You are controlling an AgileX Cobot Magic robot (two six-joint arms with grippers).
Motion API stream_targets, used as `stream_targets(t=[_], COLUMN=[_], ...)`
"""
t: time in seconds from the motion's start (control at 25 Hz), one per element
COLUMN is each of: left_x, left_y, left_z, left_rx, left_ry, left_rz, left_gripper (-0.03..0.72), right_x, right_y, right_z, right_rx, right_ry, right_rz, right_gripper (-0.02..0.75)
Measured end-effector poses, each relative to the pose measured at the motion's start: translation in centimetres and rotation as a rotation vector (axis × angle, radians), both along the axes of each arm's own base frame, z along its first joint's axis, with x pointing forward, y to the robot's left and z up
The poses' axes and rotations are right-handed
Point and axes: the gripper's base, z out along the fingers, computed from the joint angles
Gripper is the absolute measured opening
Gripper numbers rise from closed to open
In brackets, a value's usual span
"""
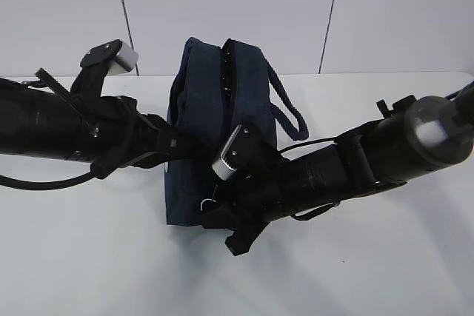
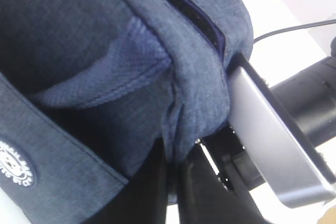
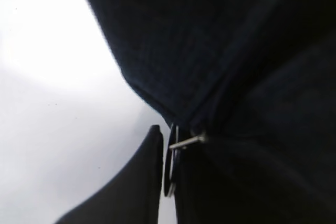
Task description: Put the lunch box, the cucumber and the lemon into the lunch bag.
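Note:
The navy lunch bag [image 1: 215, 123] stands upright at the table's middle, with a dark zipper line [image 1: 226, 72] along its top. My left gripper [image 1: 175, 143] is at the bag's left side. In the left wrist view it [image 2: 176, 182] is shut on a fold of the bag's fabric [image 2: 194, 124], near the white round logo [image 2: 13, 169]. My right gripper [image 1: 222, 209] is at the bag's near lower corner. In the right wrist view it [image 3: 170, 174] holds the silver ring pull [image 3: 171, 156] between its fingers. The lunch box, cucumber and lemon are out of view.
The bag's strap handle [image 1: 292, 112] hangs to the right over my right arm [image 1: 355, 160]. My left arm [image 1: 52, 127] lies across the left of the white table [image 1: 89, 257]. A white wall stands behind.

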Motion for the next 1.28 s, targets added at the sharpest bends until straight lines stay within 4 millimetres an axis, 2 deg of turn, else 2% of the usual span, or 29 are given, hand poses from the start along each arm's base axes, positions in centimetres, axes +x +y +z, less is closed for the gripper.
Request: stream_targets(t=[0.72,0.92,1.28], left_x=[0.00,0.00,0.00], left_y=[0.00,0.00,0.00], left_z=[0.00,0.00,0.00], left_rx=[0.000,0.000,0.000], left_ry=[0.000,0.000,0.000], left_rz=[0.000,0.000,0.000], left_gripper=[-0.004,-0.005,-0.005], right_x=[0.35,0.35,0.48], right_y=[0.30,0.30,0.21], right_z=[0.50,0.50,0.42], right_rx=[0.023,0.024,0.027], right_ry=[-0.013,-0.008,0.052], right_rz=[0.009,0.005,-0.053], right_gripper=[0.072,0.008,0.008])
